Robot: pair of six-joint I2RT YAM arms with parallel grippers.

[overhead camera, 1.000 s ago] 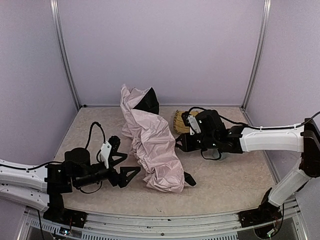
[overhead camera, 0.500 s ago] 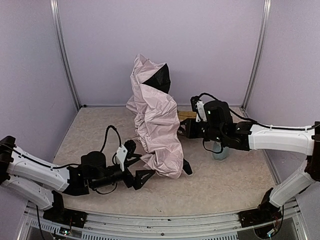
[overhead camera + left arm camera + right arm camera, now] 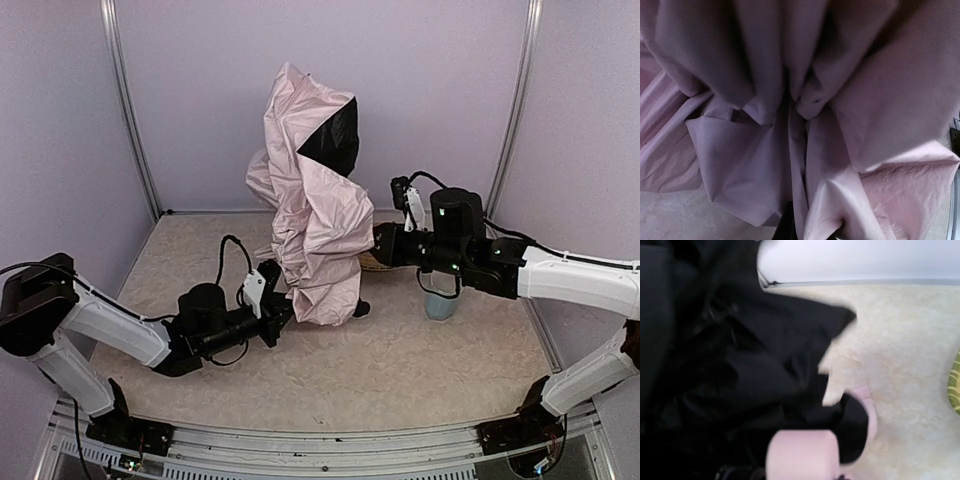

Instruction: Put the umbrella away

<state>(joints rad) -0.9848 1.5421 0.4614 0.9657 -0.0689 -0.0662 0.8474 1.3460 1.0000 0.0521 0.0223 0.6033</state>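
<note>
Where: the folding umbrella of shiny pale-pink fabric with black lining [image 3: 315, 220] hangs upright between the two arms. Its lower folds are just above the speckled beige table [image 3: 450, 370], and its top rises against the back wall.
Left fingers: the left arm's fingers [image 3: 283, 308] are together, pinching the bottom hem of the fabric. The left wrist view is all pink folds converging on the pinch.
Right fingers: the right arm's fingers [image 3: 378, 246] reach in behind the canopy and seem clamped on the small pink cylindrical handle [image 3: 800, 455] (the tips themselves are hidden).
Risk, slip: the slick fabric could slide out of the left pinch if only a thin fold is caught.
Risk, strain: if the arms pull apart, cloth or ribs may be overstretched.
Risk, knock: a swing to the right could tip the pale-blue translucent cup [image 3: 440, 305] or drag on the woven yellow tray [image 3: 955, 385], which is nearly hidden behind the umbrella.
Look: the umbrella is collapsed but unwrapped, with loose billowing creases. A black triangle of lining [image 3: 335, 140] shows near the top. No shaft is visible, and the bundle looks too bulky to stow yet.
</note>
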